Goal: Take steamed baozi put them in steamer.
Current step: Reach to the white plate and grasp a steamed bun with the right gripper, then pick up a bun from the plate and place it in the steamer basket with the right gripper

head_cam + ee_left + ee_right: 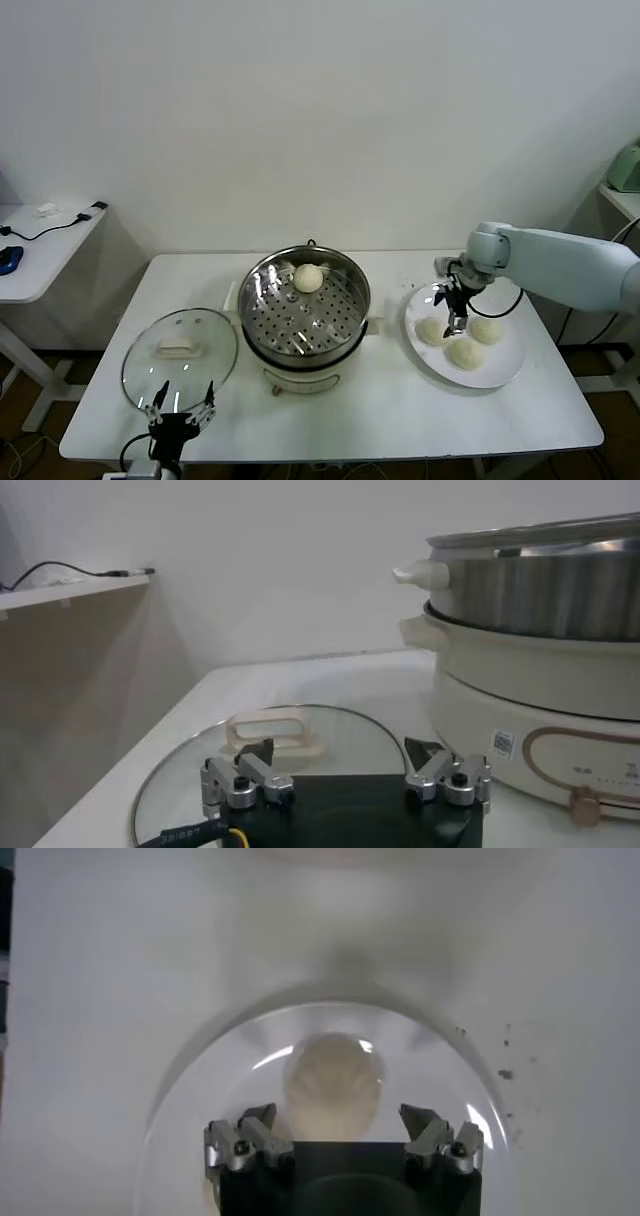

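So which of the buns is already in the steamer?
The bun lying alone on the holed tray at the far side of the steamer. The other three are on the plate under the right claw.

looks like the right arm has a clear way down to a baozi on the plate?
Probably yes: the right gripper hangs open just above the baozi on the plate, nothing between them.

Four baozi (308, 278), one steamer (262, 345), one glass lid (145, 362), one plate (503, 369), two tools
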### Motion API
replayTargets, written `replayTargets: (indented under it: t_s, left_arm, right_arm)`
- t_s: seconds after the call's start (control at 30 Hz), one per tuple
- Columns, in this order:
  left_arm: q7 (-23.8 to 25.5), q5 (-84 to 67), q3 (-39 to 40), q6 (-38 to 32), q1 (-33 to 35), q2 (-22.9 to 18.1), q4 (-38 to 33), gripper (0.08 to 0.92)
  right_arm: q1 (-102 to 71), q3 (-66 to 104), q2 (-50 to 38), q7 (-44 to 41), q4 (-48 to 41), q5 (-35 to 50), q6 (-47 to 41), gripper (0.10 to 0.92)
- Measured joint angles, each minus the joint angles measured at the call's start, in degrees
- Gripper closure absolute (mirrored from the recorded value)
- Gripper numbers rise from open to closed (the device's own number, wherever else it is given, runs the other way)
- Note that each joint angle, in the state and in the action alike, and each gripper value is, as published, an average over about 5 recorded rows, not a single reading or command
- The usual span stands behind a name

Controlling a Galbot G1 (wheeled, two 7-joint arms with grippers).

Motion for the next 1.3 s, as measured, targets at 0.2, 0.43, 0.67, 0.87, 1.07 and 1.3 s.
replayTargets:
  t_s: [0.2,0.43,0.67,0.87,1.07,1.3]
  left_arm:
    - [0.01,0.05,0.18,0.01,0.01,0.02,-0.05,0.177]
    - [-0.01,0.17,0.26,0.04,0.29,0.07,-0.53,0.177]
    - [-0.03,0.36,0.23,0.08,0.90,0.05,-1.30,0.177]
    - [0.01,0.48,0.05,0.23,1.46,0.01,-1.98,0.177]
    - [0.05,0.48,0.06,0.43,1.40,0.18,-2.60,0.177]
    - [0.17,0.57,0.62,0.71,0.88,0.19,-3.11,0.177]
  right_arm:
    - [-3.24,2.66,0.62,0.66,-1.73,-1.41,-1.07,0.226]
    - [-4.69,4.75,0.54,1.03,-2.22,-2.20,-1.66,0.373]
    - [-2.61,4.51,-0.45,0.06,-0.39,-1.68,-1.39,0.401]
    - [6.39,-0.15,-0.48,-1.77,2.97,2.12,-1.09,0.398]
    - [19.23,-5.12,1.86,-2.99,7.81,10.52,-2.21,0.398]
    - [28.46,-5.39,8.44,-1.22,13.88,21.28,-6.07,0.398]
